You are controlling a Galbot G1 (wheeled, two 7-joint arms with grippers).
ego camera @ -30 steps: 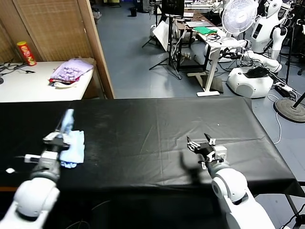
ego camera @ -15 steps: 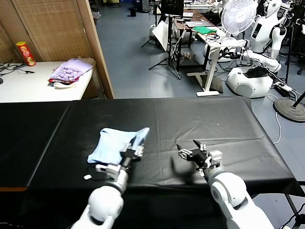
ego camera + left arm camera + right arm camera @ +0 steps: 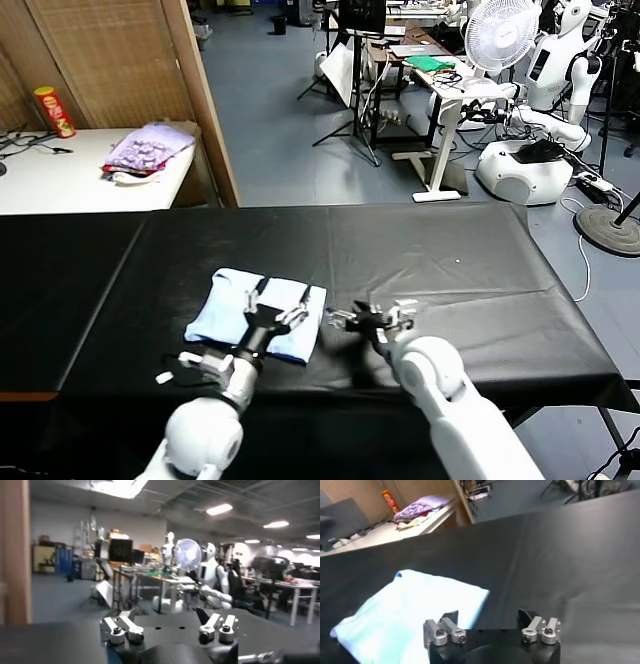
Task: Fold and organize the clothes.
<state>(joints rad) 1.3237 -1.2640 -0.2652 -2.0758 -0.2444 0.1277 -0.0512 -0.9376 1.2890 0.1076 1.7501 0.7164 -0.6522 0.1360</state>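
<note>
A pale sky-blue T-shirt (image 3: 258, 314) lies folded into a rough rectangle on the black-covered table (image 3: 480, 260), left of centre and toward the near edge. Its long axis runs left to right across the robot's front, slightly tilted so that the right end sits nearer the robot; the far-left corner is rounded and the right edge is straight.

The left gripper (image 3: 272, 313) hangs over the shirt's right half with its jaws spread apart and nothing between them. The fingers cover part of the cloth, so whether they touch it cannot be told. The right gripper (image 3: 368, 318) sits just beside the shirt's right edge, above bare black cloth, fingers also spread and empty.

The right wrist camera looks across the shirt (image 3: 410, 607), whose lettering is not visible; one corner is cut off by the frame. The left wrist camera points away over the table toward the lab, and shows only its own fingertips (image 3: 121, 630) standing wide.

The table's right half is open black cloth out to its far and right edges. Behind, on a white side table (image 3: 60, 175), a lavender patterned cloth pile (image 3: 150, 148) and a red canister (image 3: 55, 111) stand well apart from the work.
</note>
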